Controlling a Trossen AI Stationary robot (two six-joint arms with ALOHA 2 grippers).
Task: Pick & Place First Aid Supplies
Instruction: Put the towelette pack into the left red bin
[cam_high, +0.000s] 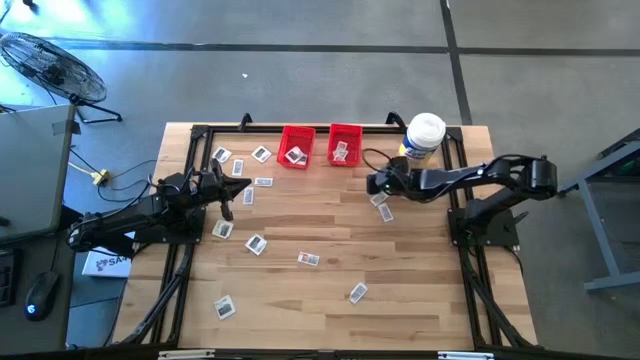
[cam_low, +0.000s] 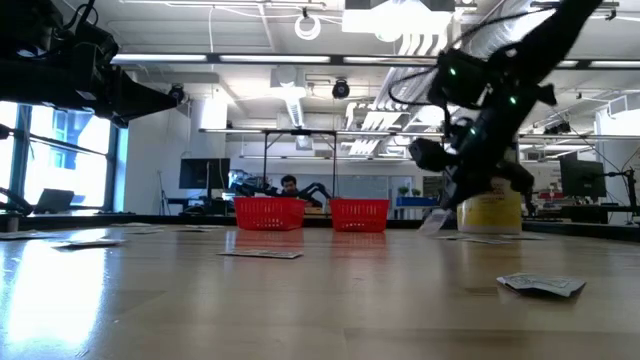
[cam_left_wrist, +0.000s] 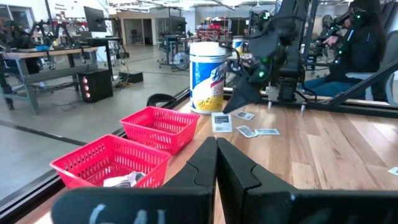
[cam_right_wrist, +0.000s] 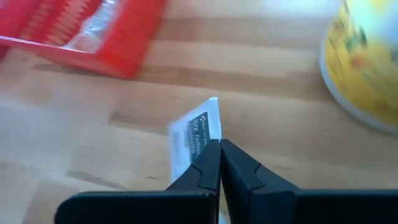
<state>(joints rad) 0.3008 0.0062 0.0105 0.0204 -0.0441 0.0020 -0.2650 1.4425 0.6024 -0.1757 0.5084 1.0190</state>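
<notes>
Jar (cam_high: 423, 137) right of two bins (cam_high: 296, 146)

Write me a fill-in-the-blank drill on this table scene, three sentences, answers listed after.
1. The right gripper is shut on a small white ____.
2. Both bins at the table's far edge are coloured ____.
3. The big jar beside the right arm has a ____ lid.

Missing words: packet; red; white
</notes>
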